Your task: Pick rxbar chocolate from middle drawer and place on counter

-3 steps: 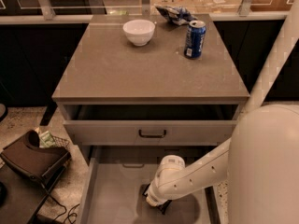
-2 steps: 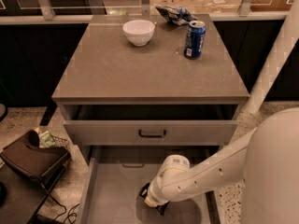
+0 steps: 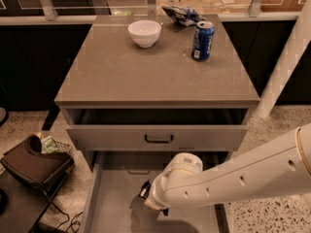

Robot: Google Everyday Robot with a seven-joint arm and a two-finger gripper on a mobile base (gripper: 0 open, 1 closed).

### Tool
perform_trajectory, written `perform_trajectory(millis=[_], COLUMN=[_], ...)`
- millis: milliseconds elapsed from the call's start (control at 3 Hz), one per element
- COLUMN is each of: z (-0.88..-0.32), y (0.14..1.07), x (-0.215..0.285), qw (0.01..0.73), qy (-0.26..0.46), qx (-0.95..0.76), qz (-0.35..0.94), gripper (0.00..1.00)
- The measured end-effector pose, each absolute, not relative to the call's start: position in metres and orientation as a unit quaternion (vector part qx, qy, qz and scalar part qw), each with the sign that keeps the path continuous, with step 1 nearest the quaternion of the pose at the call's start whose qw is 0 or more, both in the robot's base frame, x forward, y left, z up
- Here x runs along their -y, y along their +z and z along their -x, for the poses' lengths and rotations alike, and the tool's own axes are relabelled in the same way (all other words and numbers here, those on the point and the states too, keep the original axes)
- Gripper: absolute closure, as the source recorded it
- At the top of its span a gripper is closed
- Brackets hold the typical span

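Note:
The middle drawer (image 3: 114, 203) is pulled out at the bottom of the view, with its grey floor showing. My gripper (image 3: 147, 196) is down inside it, mostly hidden behind my white wrist and forearm (image 3: 233, 181), which reaches in from the right. A small dark piece with pale marks (image 3: 144, 190) sticks out at the wrist's left edge; I cannot tell whether it is the rxbar chocolate or part of the gripper. No other bar shows on the drawer floor. The counter (image 3: 146, 72) is above the drawers.
On the counter stand a white bowl (image 3: 144, 32), a blue soda can (image 3: 202, 40) and a blue-and-silver snack bag (image 3: 182, 14). The upper drawer (image 3: 155, 137) is slightly open. A black bag (image 3: 34, 164) lies on the floor to the left, and a white post (image 3: 286, 67) stands to the right.
My arm has shifted left and slightly up inside the middle drawer, and the dark piece now shows at the wrist's left edge. The things on the counter have not moved.

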State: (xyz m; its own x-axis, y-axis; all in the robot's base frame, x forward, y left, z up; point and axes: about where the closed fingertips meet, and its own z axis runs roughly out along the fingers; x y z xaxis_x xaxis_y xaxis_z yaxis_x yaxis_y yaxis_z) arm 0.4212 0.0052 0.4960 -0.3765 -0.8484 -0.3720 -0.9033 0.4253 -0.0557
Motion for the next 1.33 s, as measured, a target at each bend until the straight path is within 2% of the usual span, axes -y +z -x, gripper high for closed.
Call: perform_trajectory(millis=[667, 1000, 1333], z=[-0.458, -0.471, -0.469], y=[0.618, 0.706, 0.746], x=[-0.022, -0.005, 0.003], qw=[0.221, 0.234, 0.241], qy=[0.051, 0.069, 0.075], qx=[-0.815, -0.825, -0.806], qz=[0.534, 0.510, 0.535], gripper=[1.00, 1.00, 1.00])
